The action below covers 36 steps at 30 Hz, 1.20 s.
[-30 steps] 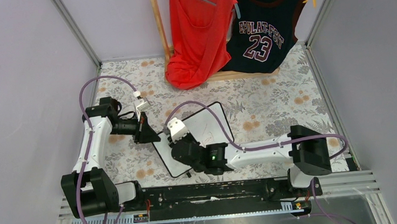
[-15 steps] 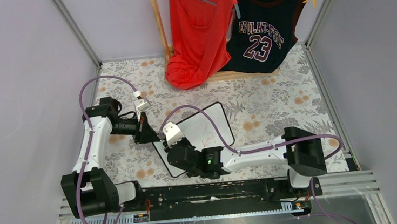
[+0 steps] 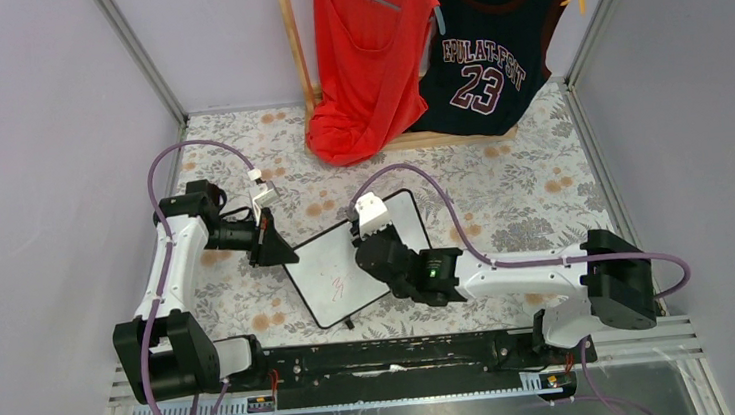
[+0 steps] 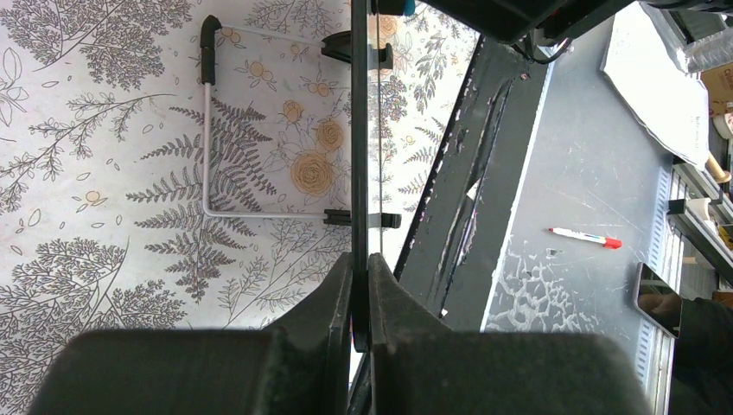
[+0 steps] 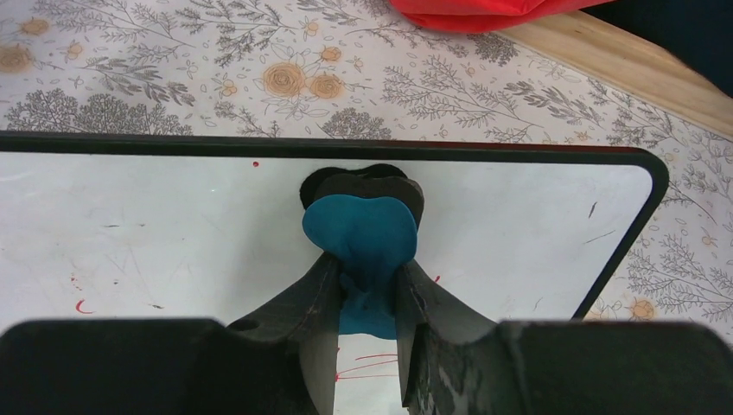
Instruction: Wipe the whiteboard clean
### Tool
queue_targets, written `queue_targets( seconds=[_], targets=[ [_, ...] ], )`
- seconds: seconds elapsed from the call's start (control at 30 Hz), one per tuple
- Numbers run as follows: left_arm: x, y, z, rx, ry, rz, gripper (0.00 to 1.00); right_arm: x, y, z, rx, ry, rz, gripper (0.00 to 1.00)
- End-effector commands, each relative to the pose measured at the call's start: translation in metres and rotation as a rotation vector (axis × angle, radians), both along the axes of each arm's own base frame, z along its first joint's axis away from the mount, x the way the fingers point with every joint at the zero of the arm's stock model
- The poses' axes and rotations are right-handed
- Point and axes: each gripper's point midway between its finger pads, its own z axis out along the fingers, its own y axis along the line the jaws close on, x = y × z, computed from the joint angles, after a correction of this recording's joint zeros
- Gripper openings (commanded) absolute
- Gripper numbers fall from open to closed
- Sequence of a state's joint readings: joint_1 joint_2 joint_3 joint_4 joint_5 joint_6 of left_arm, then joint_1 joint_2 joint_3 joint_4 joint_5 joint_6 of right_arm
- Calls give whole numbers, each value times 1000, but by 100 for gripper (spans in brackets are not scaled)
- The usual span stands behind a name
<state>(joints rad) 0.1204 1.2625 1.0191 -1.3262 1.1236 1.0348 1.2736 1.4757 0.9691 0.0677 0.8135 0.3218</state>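
The whiteboard (image 3: pixel 334 271) lies tilted on the floral cloth, with a red scribble on its near half. My left gripper (image 3: pixel 272 244) is shut on the board's left edge, seen edge-on in the left wrist view (image 4: pixel 360 156). My right gripper (image 3: pixel 375 250) is shut on a blue eraser (image 5: pixel 363 246) with a black felt base, pressed on the board (image 5: pixel 173 233) near its far edge. Red strokes show between the fingers (image 5: pixel 302 320) in the right wrist view.
A red top (image 3: pixel 365 57) and a dark "23" jersey (image 3: pixel 490 46) hang on a wooden rack at the back. The black rail (image 3: pixel 387 356) runs along the near edge. A red-capped marker (image 4: pixel 583 236) lies on the grey surface beyond the rail.
My right gripper has swept with the eraser from the board's left part along its far side to about the middle. The left gripper has held still.
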Motion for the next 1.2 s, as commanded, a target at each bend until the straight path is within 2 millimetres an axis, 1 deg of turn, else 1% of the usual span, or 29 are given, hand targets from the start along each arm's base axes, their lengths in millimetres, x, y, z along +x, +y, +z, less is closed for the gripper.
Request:
queue_targets(
  seconds=[0.0,0.07,0.2,0.27,0.33,0.4,0.47,0.57,0.63,0.7,0.73,0.77,0.9,0.93,0.97,1.17],
  targets=[
    [-3,0,3,13,-31,-35,0,-3,11,1,15,4,2,0],
    [-3,0,3,13,-31,-34,0,-12,29,-1,20,6,36,0],
    [-3,0,3,12,-29,-35,0,-37,73,-4,24,14,127,0],
    [-3,0,3,13,-32,-35,0,-50,93,-12,14,24,170,0],
    [-3,0,3,13,-32,-35,0,-60,109,-15,25,37,203,0],
    [-3,0,3,12,-33,-36,0,-70,122,-17,45,51,237,0],
    [-3,0,3,11,-34,-37,0,-78,130,-16,64,55,255,0],
    [-4,-1,3,12,-36,-39,0,-83,131,-16,83,59,258,0],
    [-4,-1,4,10,-36,-39,0,-83,126,-18,97,61,247,0],
    [-4,0,3,10,-34,-41,0,-82,116,-21,111,57,225,0],
    [-4,0,4,10,-35,-41,0,-79,108,-26,100,50,202,0],
    [-4,-1,4,9,-37,-42,0,-78,103,-25,98,44,189,0],
    [-5,-1,4,7,-34,-46,0,-64,69,-31,32,6,103,0],
    [-5,-1,4,7,-34,-46,0,-60,61,-37,7,5,84,0],
    [-5,-1,4,8,-34,-47,0,-55,52,-29,17,-2,64,0],
    [-6,-1,4,7,-37,-48,0,-30,-1,-17,5,-34,-58,0]
  ],
)
